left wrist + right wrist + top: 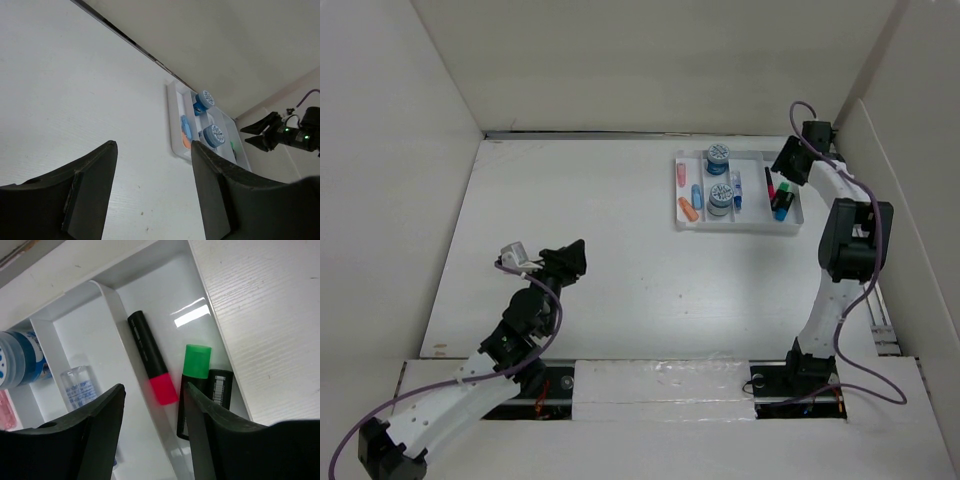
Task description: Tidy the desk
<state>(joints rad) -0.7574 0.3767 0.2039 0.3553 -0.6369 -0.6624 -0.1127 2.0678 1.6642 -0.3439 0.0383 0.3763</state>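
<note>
Both spread empty, the left tool is idling while the right tool is hovering over the tray. Descending carelessly risks knocking the pink-capped marker.

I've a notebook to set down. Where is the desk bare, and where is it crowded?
Bare: the desk from the left panel across to the tray, and nearer, right of the left gripper. Crowded: the far right corner, where the right gripper hangs over the filled tray.
</note>
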